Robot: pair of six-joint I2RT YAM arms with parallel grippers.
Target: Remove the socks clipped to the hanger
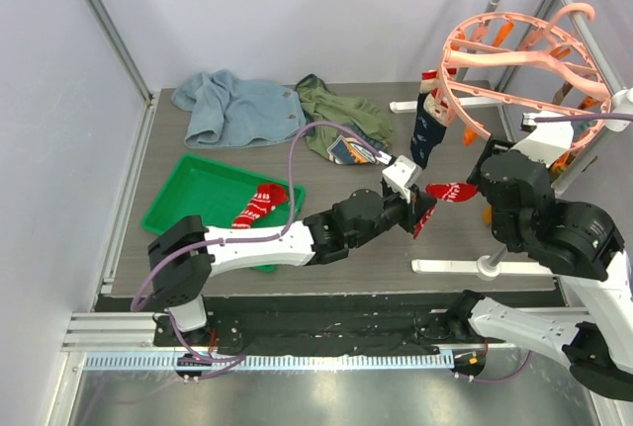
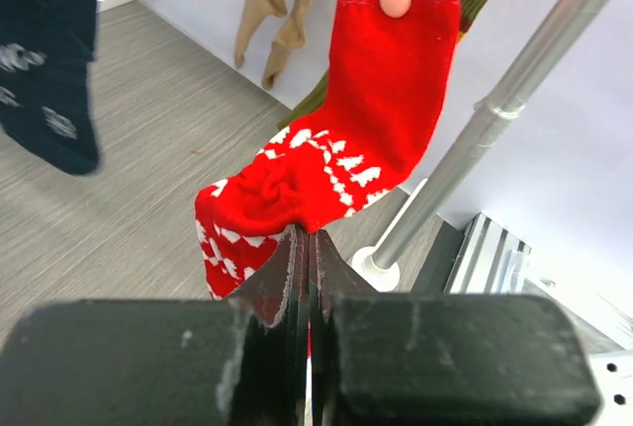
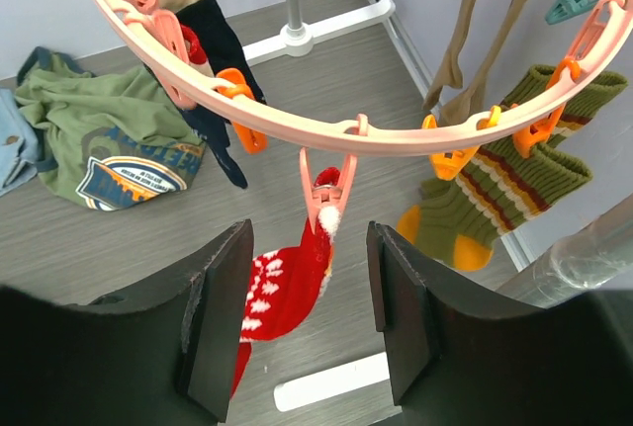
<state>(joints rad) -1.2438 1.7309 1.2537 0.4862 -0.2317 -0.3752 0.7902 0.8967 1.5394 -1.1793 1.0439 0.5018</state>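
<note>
Left gripper [image 2: 309, 240] pinches the red sock [image 2: 386, 100] mid-frame to pull it free. Right gripper [image 3: 308, 248] gapes empty, lined up on its clip [image 3: 325, 194], likely to squeeze.

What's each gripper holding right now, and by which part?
Left gripper pinches the red sock by its patterned foot section; its cuff is clipped. Right gripper is open, holding nothing.

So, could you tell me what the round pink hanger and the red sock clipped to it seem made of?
Round salmon-pink hanger ring: likely moulded plastic, smooth with slight sheen. Red sock with white pattern: apparently soft knit fabric, matte, bunching into folds.
</note>
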